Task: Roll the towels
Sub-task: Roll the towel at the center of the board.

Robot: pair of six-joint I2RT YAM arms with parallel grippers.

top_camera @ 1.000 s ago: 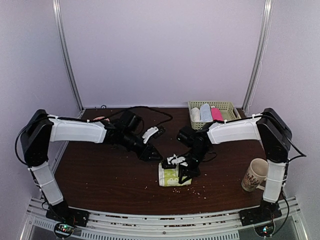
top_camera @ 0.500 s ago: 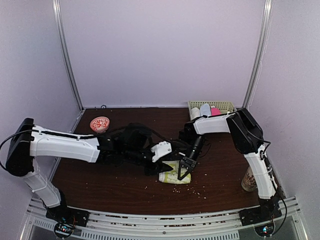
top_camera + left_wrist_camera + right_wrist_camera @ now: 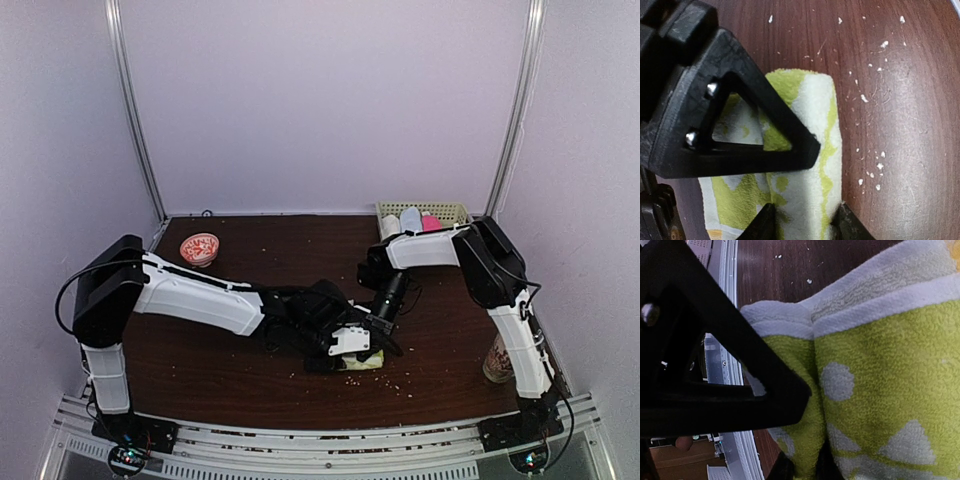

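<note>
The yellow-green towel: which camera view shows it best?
The left wrist view. There the yellow-green towel lies rolled on the brown table, with most of the roll in sight. The right wrist view shows only a close patch of its folds. The top view shows only a small edge of it.

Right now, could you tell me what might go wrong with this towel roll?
Both tools crowd one small green towel: the left tool clasps the roll while the right tool pinches a fold, so opposed pulls could loosen it or knock the tools together. Also, crumbs on the table may get rolled into the cloth.
</note>
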